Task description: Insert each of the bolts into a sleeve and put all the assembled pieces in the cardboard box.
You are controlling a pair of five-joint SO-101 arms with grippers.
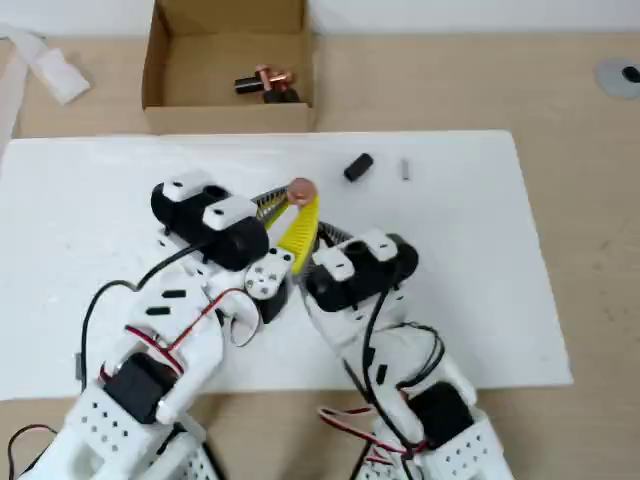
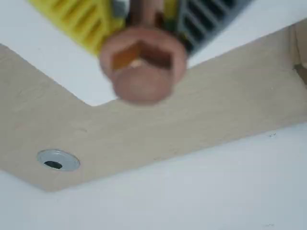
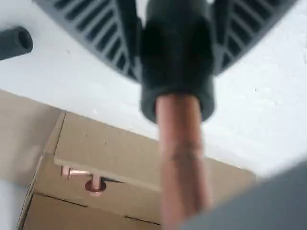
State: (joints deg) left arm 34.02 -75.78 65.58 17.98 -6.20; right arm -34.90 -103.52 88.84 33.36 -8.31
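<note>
Your left jaws are clamped on the bolt [image 2: 143,62] just behind its head, and the socket end faces that wrist's camera. Your right jaws are closed round a black sleeve [image 3: 176,67]. The copper shank runs out of the sleeve's mouth toward the right wrist camera. The tip is in the bore but a long stretch of shank is bare, so I'd judge the bolt only partly seated. Both pieces hang above the white sheet [image 1: 480,300] in the middle of the table [image 1: 580,200], where the two arms meet tip to tip.

The next move turns on one thing: the bolt's long axis and the sleeve's bore lie on one line, as far as the right wrist view shows. Push along that line and not across it — a small tilt at either wrist could bind the shank.

The cardboard box [image 1: 155,80] lies beyond the jaws at the far edge of the table, toward the left arm [image 1: 205,215], which looks the nearer of the two. Assembled pieces [image 1: 265,82] are already in the box. A spare sleeve [image 1: 358,167] lies on the sheet just past the jaws on the right arm's [image 1: 355,265] side. Near it is a small grey piece [image 1: 405,170], too small to identify.
</note>
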